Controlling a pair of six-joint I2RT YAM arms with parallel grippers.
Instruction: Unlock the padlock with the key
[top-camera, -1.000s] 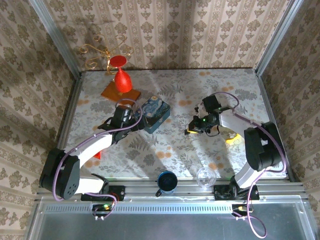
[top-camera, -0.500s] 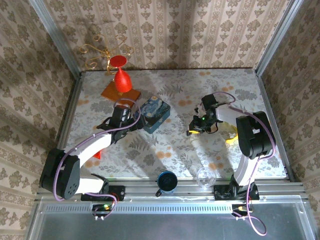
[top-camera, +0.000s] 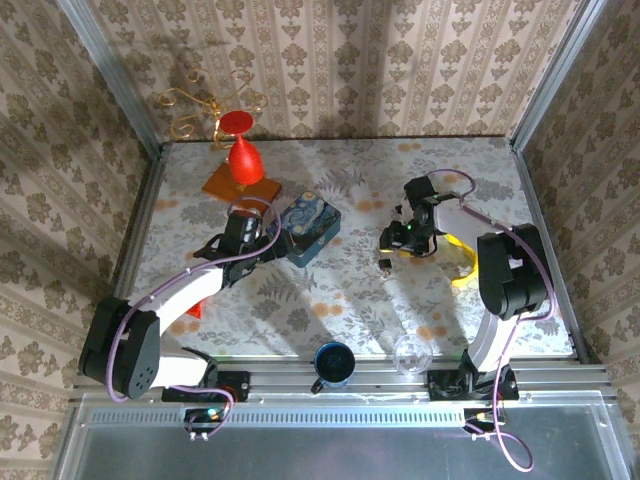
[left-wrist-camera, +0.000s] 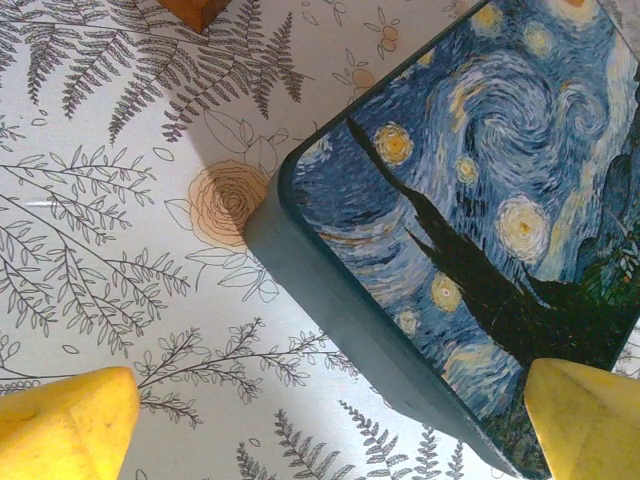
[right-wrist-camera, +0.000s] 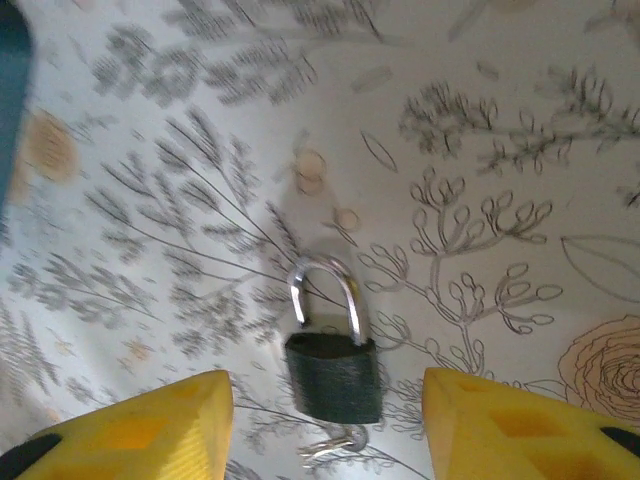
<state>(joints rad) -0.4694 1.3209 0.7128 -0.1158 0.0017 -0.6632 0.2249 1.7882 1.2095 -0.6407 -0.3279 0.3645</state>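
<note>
you have one padlock (right-wrist-camera: 333, 375), dark-bodied with a silver shackle, lying flat on the flowered tablecloth (right-wrist-camera: 480, 150). it sits between the two yellow fingers (right-wrist-camera: 150, 425) of your right gripper (right-wrist-camera: 322, 400). those jaws stand apart and neither finger touches the lock, so nothing is gripped. a small silvery piece shows at the lock's lower end; you cannot tell if it is the key.

your left gripper (left-wrist-camera: 325, 430) is spread wide, its two yellow fingers (left-wrist-camera: 60, 425) on either side of a corner of the one blue swirl-painted tin (left-wrist-camera: 480, 220), holding nothing.

from above, the tin (top-camera: 310, 228) lies left of centre, well apart from the right gripper (top-camera: 392, 245). also count one red goblet (top-camera: 243, 150) on one orange-brown block (top-camera: 222, 186) at the back left, plus one blue cup (top-camera: 333, 364) and one clear glass (top-camera: 410, 353) at the near edge.
</note>
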